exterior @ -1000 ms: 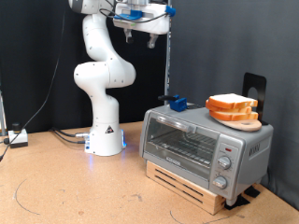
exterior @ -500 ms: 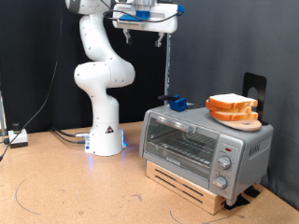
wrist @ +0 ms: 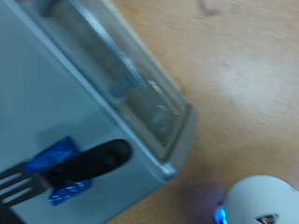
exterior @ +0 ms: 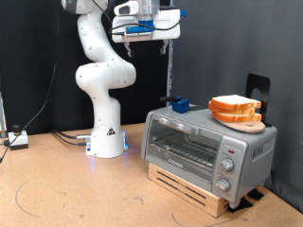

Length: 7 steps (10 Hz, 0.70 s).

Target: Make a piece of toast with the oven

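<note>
the gripper (exterior: 163, 40) hangs high above the shut oven (exterior: 208, 144), wide open, holding nothing, while the toast (exterior: 234, 106) waits stacked on top

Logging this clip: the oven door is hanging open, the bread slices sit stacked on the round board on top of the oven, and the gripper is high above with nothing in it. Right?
Not quite: the oven door is shut, its glass upright, as the exterior view shows. The rest stands: the bread slices sit stacked on the round board on top, and the gripper is high above, holding nothing.
</note>
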Motion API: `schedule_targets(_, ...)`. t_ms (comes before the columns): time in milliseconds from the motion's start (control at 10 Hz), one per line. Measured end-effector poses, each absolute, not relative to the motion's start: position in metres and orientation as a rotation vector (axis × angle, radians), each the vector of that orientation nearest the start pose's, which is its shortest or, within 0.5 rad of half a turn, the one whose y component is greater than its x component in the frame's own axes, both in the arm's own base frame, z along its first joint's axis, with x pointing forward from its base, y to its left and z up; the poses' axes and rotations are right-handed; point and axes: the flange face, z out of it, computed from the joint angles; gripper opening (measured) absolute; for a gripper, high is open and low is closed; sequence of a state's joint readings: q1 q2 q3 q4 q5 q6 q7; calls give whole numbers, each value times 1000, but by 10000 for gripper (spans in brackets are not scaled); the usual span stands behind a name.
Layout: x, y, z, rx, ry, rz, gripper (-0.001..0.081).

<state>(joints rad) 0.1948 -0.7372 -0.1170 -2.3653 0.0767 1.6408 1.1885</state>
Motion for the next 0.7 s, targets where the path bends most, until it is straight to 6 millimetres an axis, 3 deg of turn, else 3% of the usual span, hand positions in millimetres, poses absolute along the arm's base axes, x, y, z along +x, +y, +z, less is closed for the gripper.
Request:
schedule_targets(300,340,16,563,-2605,1218,152,809)
schedule_targets(700,374,7,512,-2716,1048,232,809)
